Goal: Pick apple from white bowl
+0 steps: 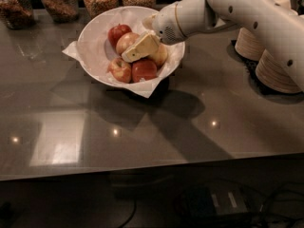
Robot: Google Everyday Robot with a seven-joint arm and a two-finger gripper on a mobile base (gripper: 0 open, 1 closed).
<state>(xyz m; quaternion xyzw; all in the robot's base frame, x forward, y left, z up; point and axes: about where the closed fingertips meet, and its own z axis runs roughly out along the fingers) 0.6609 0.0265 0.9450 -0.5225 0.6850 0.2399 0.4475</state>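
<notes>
The white bowl (92, 42), lined with crumpled white paper, stands at the back left of the dark counter and holds several apples. The apple (125, 41), pale yellow-orange with a red blush, lies in the middle of the bowl next to a smaller dark-red apple (117, 32). My gripper (138, 49) reaches in from the right on the white arm (247, 13). It is down inside the bowl, lying over the near right side of the pale apple and partly hiding it. A yellow-green apple (160, 56) sits just behind the gripper.
Two more red apples (144, 70) lie at the bowl's front. Stacks of beige paper bowls (278, 65) stand at the right. Glass jars (57, 1) of dry food line the back edge. The counter's front edge (152, 167) runs below.
</notes>
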